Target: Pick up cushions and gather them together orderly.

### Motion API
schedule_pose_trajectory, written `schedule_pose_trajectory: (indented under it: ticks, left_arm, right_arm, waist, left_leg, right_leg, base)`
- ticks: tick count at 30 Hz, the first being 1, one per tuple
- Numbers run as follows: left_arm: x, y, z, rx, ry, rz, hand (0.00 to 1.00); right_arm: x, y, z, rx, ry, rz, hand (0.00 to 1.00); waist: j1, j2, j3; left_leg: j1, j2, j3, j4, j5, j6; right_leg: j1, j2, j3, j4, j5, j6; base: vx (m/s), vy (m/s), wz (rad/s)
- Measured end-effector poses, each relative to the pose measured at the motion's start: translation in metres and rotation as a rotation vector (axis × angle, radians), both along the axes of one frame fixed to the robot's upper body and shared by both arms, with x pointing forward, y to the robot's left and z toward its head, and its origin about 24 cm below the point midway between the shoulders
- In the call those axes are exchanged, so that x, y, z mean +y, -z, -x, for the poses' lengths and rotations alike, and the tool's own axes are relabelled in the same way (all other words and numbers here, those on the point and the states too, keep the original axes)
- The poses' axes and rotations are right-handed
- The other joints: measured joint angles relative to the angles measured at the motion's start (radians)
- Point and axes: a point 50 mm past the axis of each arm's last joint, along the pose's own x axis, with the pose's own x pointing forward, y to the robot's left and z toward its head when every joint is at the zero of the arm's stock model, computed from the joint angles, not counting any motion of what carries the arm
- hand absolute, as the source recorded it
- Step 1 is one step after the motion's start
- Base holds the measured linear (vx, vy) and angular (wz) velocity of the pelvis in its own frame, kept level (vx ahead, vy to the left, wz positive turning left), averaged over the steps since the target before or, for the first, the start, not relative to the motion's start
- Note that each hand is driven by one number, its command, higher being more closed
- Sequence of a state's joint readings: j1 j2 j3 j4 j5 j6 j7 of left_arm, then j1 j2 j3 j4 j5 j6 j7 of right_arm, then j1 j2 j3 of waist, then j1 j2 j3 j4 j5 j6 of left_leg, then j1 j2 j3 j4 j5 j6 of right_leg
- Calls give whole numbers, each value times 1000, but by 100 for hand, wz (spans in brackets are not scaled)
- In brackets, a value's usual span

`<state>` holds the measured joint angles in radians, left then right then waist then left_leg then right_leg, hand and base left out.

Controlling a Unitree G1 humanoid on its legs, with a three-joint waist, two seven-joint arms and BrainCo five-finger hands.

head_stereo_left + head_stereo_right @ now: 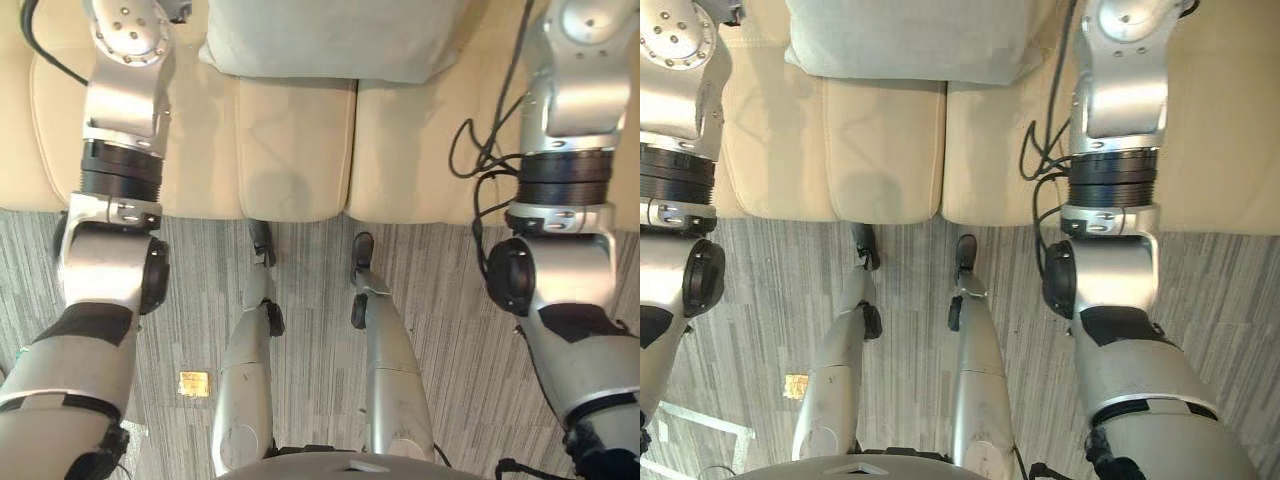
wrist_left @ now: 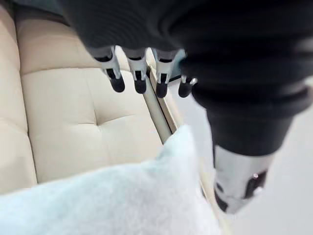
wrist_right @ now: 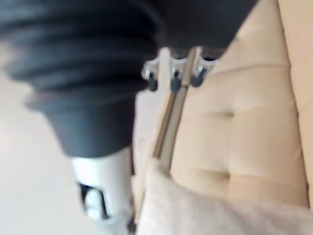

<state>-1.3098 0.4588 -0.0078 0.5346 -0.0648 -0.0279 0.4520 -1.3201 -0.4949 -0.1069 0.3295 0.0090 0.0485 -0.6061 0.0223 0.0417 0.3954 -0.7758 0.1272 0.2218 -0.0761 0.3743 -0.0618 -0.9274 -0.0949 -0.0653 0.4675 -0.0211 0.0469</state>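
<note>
A pale grey cushion lies on the beige sofa seat, at the far middle of the eye views. Both arms reach forward past it, one on each side. In the left wrist view my left hand hovers over the seat with its fingers relaxed and its thumb apart. A corner of the cushion lies close under that hand, and I cannot tell if they touch. My right hand also has loose fingers above the seat, with a cushion corner beneath it.
The sofa's front edge runs across the eye views, with grey striped carpet below it. A small yellow square lies on the carpet. A seam divides the seat pads.
</note>
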Motion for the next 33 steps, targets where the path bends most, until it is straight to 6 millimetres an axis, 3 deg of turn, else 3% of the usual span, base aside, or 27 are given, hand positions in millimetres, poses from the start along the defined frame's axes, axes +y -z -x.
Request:
schedule_pose_trajectory:
  ticks: [6, 9, 11, 12, 13, 14, 15, 16, 17, 18, 20, 22, 24, 25, 29, 33]
  left_arm:
    - [47, 35, -6, 100, 35, 183, 0]
    - [78, 75, 0, 158, 12, 250, 0]
    - [104, 121, 13, 233, -49, 278, 0]
    - [110, 140, 18, 274, -68, 276, 0]
    - [117, 174, 26, 349, -91, 288, 0]
    - [118, 189, 29, 388, -98, 287, 0]
    - [116, 225, 40, 483, -102, 291, 0]
    - [113, 244, 47, 530, -100, 298, 0]
    - [104, 285, 64, 635, -78, 334, 0]
    - [101, 299, 70, 674, -72, 343, 0]
    - [79, 366, 108, 870, -32, 442, 0]
    - [69, 398, 130, 984, -18, 489, 0]
    - [55, 449, 170, 1200, -16, 557, 0]
    - [53, 457, 177, 1239, -21, 570, 0]
    - [33, 513, 226, 1552, -24, 619, 0]
    - [24, 538, 260, 1744, -35, 628, 0]
  right_arm:
    - [-25, 5, -7, 65, -176, -56, 0]
    - [-52, 31, 2, 66, -163, -83, 0]
    - [-75, 71, 8, 124, -114, -101, 0]
    - [-84, 91, 11, 164, -90, -106, 0]
    - [-93, 123, 13, 245, -68, -115, 0]
    - [-95, 138, 14, 283, -62, -117, 0]
    - [-97, 175, 17, 377, -70, -136, 0]
    - [-95, 194, 19, 424, -77, -152, 0]
    - [-90, 236, 27, 542, -83, -159, 0]
    - [-88, 250, 30, 584, -81, -158, 0]
    - [-78, 319, 55, 798, -77, -202, 0]
    - [-71, 356, 75, 920, -78, -238, 0]
    - [-59, 418, 108, 1143, -79, -322, 0]
    - [-57, 431, 114, 1192, -80, -343, 0]
    - [-40, 514, 164, 1559, -122, -504, 0]
    - [-21, 556, 202, 1793, -158, -623, 0]
  waist:
    - [-15, 0, 0]
    - [-16, -1, -1]
    - [-12, -1, -2]
    - [-12, -2, -2]
    - [-13, -2, -2]
    - [-14, -2, -2]
    - [-17, -4, -4]
    - [-18, -4, -6]
    - [-19, -6, -21]
    - [-19, -6, -29]
    - [-16, -14, -84]
    - [-11, -25, -104]
    - [-8, -37, -175]
    - [-7, -39, -189]
    - [-10, -41, -271]
    - [-13, -50, -308]
  left_leg:
    - [57, 4, -1, 0, -26, -2]
    - [101, 7, 37, 0, -64, -8]
    - [140, 7, 52, 1, -65, -6]
    - [154, 3, 52, 5, -64, 0]
    - [182, -3, 53, 7, -63, 15]
    - [196, -5, 52, 10, -65, 19]
    - [229, -8, 50, 18, -71, 23]
    - [246, -8, 48, 22, -80, 26]
    - [282, -8, 38, 24, -95, 20]
    - [292, -8, 34, 24, -99, 18]
    - [346, -7, 25, 27, -130, 12]
    - [395, -8, 28, 28, -147, 1]
    - [459, -8, 29, 27, -172, -7]
    - [471, -7, 29, 26, -174, -6]
    - [572, -6, 27, 8, -194, -14]
    - [632, -9, 29, -3, -205, -17]
  right_leg:
    - [59, 1, -9, 3, -10, -3]
    - [111, -9, -11, -18, -17, 1]
    - [160, -11, -10, -33, -25, 9]
    - [175, -14, -11, -31, -34, 12]
    - [207, -21, -13, -27, -49, 17]
    - [224, -23, -14, -28, -54, 20]
    - [268, -30, -31, -32, -67, 18]
    - [293, -31, -35, -37, -72, 18]
    - [341, -32, -52, -49, -84, 19]
    - [356, -32, -56, -56, -87, 19]
    - [427, -31, -68, -84, -103, 19]
    - [477, -28, -61, -100, -112, 22]
    - [554, -21, -60, -140, -120, 22]
    - [570, -20, -61, -150, -120, 22]
    - [704, -9, -71, -244, -104, 27]
    - [795, -3, -68, -331, -70, 36]
  base:
    - [-63, -137, 4]
    - [-30, -116, 8]
    - [16, -114, 1]
    - [63, -116, 15]
    - [72, -95, 16]
    - [111, -129, 22]
    - [78, -92, 17]
    - [127, -145, 22]
    - [91, -97, 15]
    - [146, -131, 18]
    - [136, -84, 9]
    - [124, -73, -8]
    - [130, -67, -11]
    - [134, -36, -2]
    - [99, -14, -1]
    - [59, 21, -4]
